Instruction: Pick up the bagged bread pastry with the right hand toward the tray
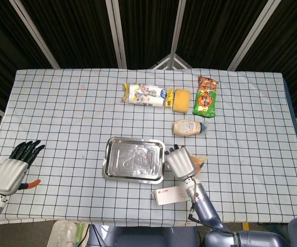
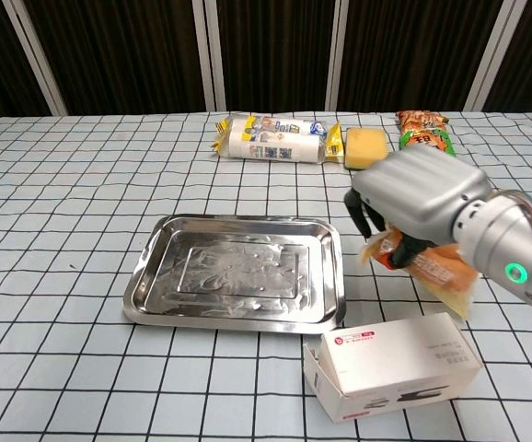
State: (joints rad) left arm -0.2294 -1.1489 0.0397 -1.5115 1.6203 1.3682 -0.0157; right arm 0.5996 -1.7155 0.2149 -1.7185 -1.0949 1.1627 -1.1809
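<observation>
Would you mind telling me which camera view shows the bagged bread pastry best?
The chest view: the orange plastic-bagged bread pastry shows under the right robot hand, its fingers curled around it, beside the shiny metal tray. In the head view only an orange corner peeks out past that robot hand.

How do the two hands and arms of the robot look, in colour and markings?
The left hand has a silver-grey shell back, black fingers and an orange part at its side. The right hand has the same silver-grey shell and dark fingers; its grey wrist carries a green lit ring, and a thin cable runs along the arm.
</observation>
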